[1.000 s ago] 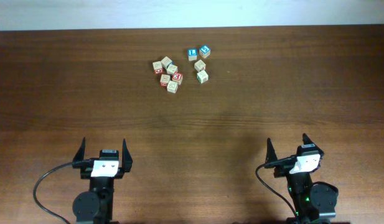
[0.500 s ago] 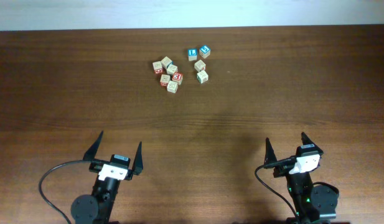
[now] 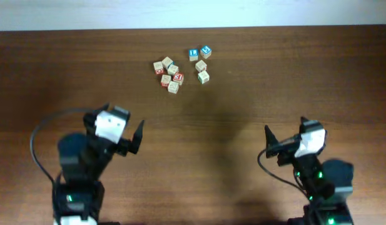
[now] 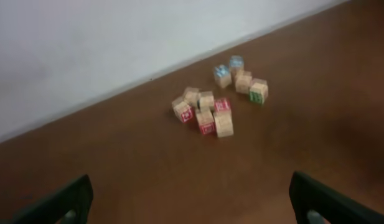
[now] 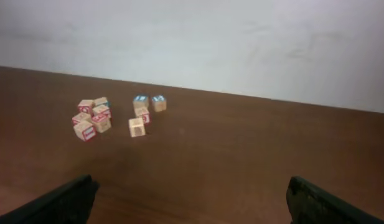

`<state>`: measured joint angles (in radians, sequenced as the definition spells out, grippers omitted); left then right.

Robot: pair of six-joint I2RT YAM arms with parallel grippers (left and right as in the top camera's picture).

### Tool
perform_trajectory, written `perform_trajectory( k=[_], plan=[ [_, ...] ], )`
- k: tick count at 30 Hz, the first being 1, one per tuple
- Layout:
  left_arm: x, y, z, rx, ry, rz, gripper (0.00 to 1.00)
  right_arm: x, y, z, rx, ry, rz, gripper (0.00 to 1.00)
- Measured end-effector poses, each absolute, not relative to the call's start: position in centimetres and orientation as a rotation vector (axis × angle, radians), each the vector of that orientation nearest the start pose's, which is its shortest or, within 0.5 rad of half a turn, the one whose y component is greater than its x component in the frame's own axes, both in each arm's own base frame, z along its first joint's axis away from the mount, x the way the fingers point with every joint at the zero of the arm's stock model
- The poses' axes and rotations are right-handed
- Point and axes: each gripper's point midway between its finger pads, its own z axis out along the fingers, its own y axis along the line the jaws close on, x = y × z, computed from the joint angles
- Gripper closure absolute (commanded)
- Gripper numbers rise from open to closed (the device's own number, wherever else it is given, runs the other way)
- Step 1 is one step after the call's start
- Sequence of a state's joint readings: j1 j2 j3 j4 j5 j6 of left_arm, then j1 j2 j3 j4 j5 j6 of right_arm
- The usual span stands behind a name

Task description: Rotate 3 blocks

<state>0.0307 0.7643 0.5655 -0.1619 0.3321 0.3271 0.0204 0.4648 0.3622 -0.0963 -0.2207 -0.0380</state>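
Black fingers of the left gripper point(image 4: 190, 176) stand wide apart with nothing between them, and the black fingers of the right gripper point(image 5: 192, 180) are spread just as wide and are also empty. Both grippers hang above the near part of the dark brown wooden table point(image 3: 274, 81), the left one on the left side and the right one on the right side, and both are well apart from the blocks. The small wooden alphabet cubes point(image 3: 172, 69) lie near the far edge of the table, a little left of its middle, in two loose groups. In the left group, which has more cubes, the cube with a red letter face point(image 3: 178, 77) sits close among tan neighbours. In the right group, the pale tan cube with greenish marks point(image 3: 204, 76) is the nearest one, just beside another tan cube, and behind these stand the two blue-faced cubes point(image 3: 193, 54). Which cube has a yellow face, I cannot tell at this size. Behind the table edge rises a pale wall point(image 5: 241, 37).
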Motion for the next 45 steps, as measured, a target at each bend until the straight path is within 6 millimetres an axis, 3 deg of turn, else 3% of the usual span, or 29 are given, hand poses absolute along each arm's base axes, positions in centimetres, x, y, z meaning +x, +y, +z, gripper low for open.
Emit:
perform_trajectory(
  k=[7, 17, 21, 24, 26, 28, 33, 35, 38, 41, 45],
  plan=[
    [34.8, -4.6, 23.1, 0.504, 2.071, -0.156, 0.01, 30.9, 6.3, 22.2, -0.27, 2.011, 0.333, 0.02],
    [41.6, -4.7, 21.1, 0.506, 2.335, -0.266, 0.01, 36.0, 8.7, 22.0, -0.302, 2.358, 0.561, 0.02],
    [43.9, -5.5, 20.2, 0.52, 2.448, -0.362, 0.01, 37.6, 11.1, 22.5, -0.433, 2.477, 0.639, 0.02],
    [44.8, -6.6, 20.2, 0.544, 2.508, -0.412, 0.01, 38.6, 13.3, 22.2, -0.513, 2.556, 0.675, 0.02],
    [45.2, -7.8, 19.9, 0.575, 2.517, -0.433, 0.01, 40.3, 15.2, 21.5, -0.576, 2.567, 0.691, 0.02],
    [45.0, -8.7, 19.6, 0.598, 2.523, -0.447, 0.01, 40.9, 16.6, 19.6, -0.614, 2.594, 0.707, 0.02],
    [44.1, -9.7, 19.4, 0.627, 2.548, -0.469, 0.01, 42.7, 18.6, 18.2, -0.666, 2.54, 0.719, 0.05],
    [43.8, -9.9, 19.2, 0.632, 2.559, -0.475, 0.01, 44.0, 19.5, 17.9, -0.649, 2.513, 0.681, 0.07],
    [44.0, -10.0, 19.4, 0.636, 2.551, -0.466, 0.01, 46.5, 20.2, 16.7, -0.49, 2.529, 0.482, 0.07],
    [44.4, -8.6, 18.9, 0.511, 2.61, -0.365, 0.01, 48.2, 20.7, 15.9, -0.383, 2.509, 0.345, 0.07],
    [45.2, -4.3, 18.2, 0.149, 2.697, -0.095, 0.01, 50.8, 21.1, 13.5, -0.274, 2.481, 0.267, 0.07]
  ],
)
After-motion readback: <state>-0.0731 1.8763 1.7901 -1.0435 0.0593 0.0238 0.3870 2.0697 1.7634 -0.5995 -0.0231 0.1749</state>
